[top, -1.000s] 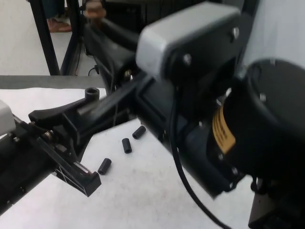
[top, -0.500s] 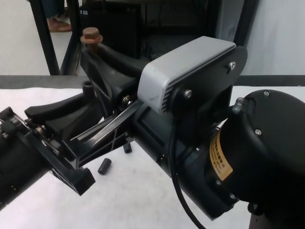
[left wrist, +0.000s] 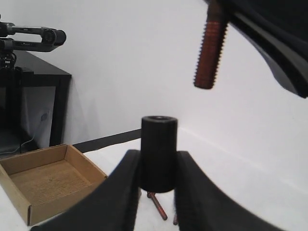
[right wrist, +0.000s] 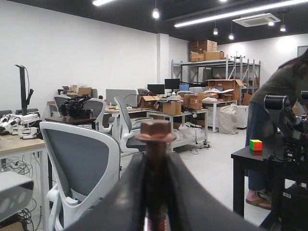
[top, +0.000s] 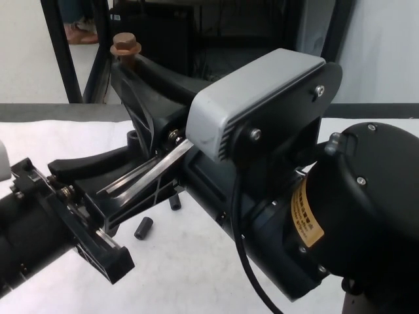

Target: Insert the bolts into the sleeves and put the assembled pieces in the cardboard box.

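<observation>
Right wrist view: at the centre of the frame a copper-coloured bolt is held upright, head uppermost, clenched in the right gripper.

Left wrist view: at the centre a black sleeve is grasped upright by the left gripper, with its open bore turned upward. The bolt is seen in the upper right, threads pointing down, above the sleeve and apart from it. The cardboard box is set open on the white bench at the lower left.

High view: the bolt's head is shown at the upper left, and the sleeve is seen below it. Two loose sleeves are lying on the bench, lower left of centre.
</observation>
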